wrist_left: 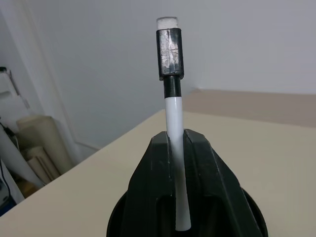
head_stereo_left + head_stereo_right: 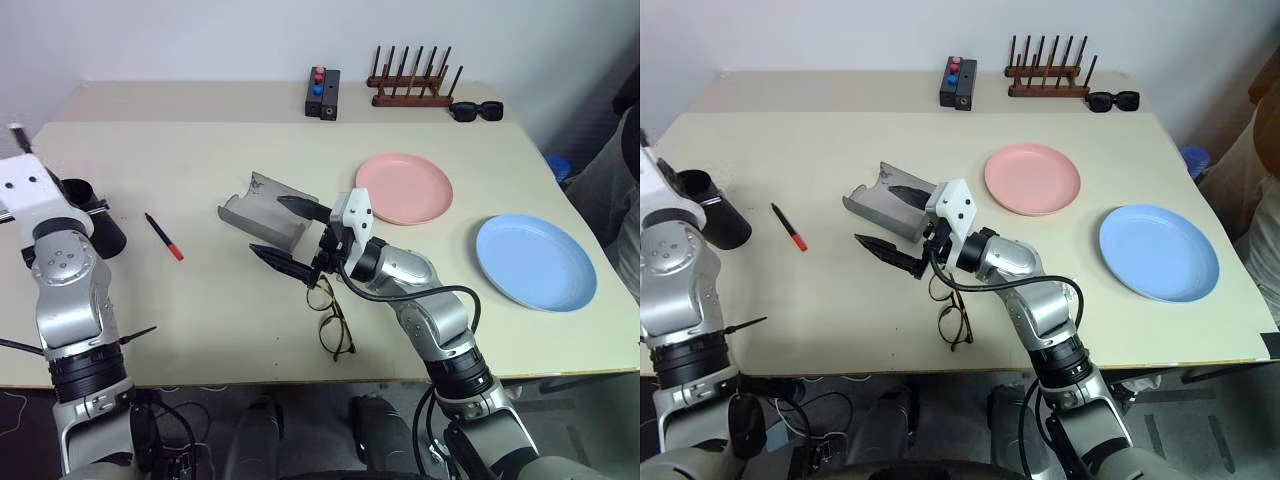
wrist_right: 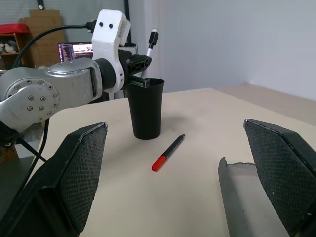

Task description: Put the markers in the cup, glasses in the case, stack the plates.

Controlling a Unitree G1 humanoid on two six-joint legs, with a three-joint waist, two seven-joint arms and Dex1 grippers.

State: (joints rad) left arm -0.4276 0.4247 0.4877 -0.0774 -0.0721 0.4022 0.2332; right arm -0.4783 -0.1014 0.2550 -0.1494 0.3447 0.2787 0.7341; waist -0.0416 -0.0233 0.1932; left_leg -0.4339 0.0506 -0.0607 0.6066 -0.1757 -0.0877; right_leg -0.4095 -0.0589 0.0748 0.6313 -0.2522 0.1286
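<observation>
**One marker going into the cup, everything else still waiting**

At the far left of the head view, I am holding the left gripper [image 3: 140, 61] over the cup [image 3: 146, 108], which is standing upright near the left table edge. The white marker [image 1: 174, 123] is sitting between the left fingers with its black cap up and its lower end already down inside the cup's rim; whether the fingers are gripping it or have just let go I cannot tell.

Just to the right of the cup, the black marker with the red end [image 2: 163, 237] is lying flat on the table, untouched.

In the middle, the grey case [image 2: 262, 214] is lying open, and my right gripper [image 2: 288, 235] is hovering beside it with its fingers spread wide and nothing in them. The glasses [image 2: 332, 318] are resting below it toward the near edge, outside the case.

Toward the right, the pink plate [image 2: 404, 188] and the blue plate [image 2: 535, 262] are lying apart, not stacked.

So I am judging the job as barely started: one marker nearly placed; the second marker, glasses and plates are remaining.
</observation>
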